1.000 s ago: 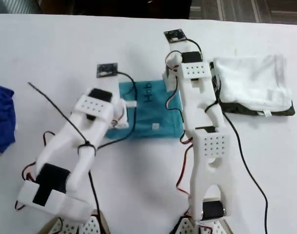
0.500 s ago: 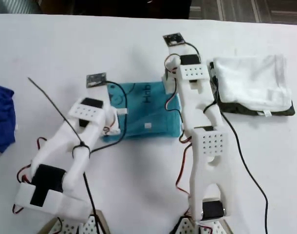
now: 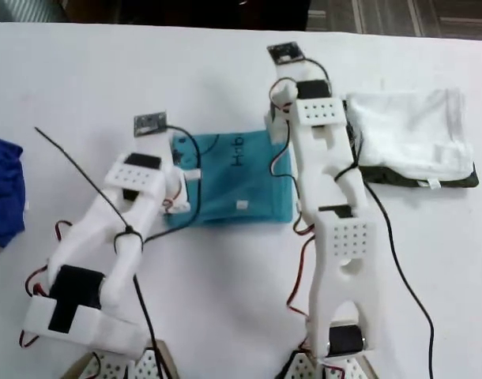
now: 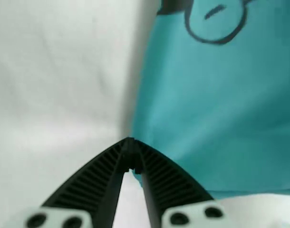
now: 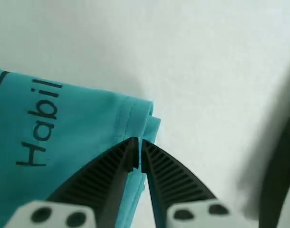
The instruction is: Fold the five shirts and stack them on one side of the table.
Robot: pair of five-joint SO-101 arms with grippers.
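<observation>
A folded teal shirt (image 3: pixel 233 181) with black print lies in the middle of the white table. My left gripper (image 4: pixel 130 154) is shut on the shirt's left edge (image 4: pixel 207 109), under the left arm's white head (image 3: pixel 142 178). My right gripper (image 5: pixel 139 152) is shut on the shirt's far right corner (image 5: pixel 135 114), below the right arm's wrist (image 3: pixel 312 114). A folded white shirt (image 3: pixel 407 130) rests on a dark shirt (image 3: pixel 419 180) at the right. A crumpled blue shirt (image 3: pixel 4 189) sits at the left edge.
Black cables (image 3: pixel 383 229) trail from both arms across the table (image 3: pixel 91 71). Both arm bases stand at the near edge. Bare table lies beyond the teal shirt and between it and the blue shirt.
My left arm has moved left, drawing the teal shirt's left edge with it, so the shirt now spreads wider. The right arm has stayed almost still at the far right corner.
</observation>
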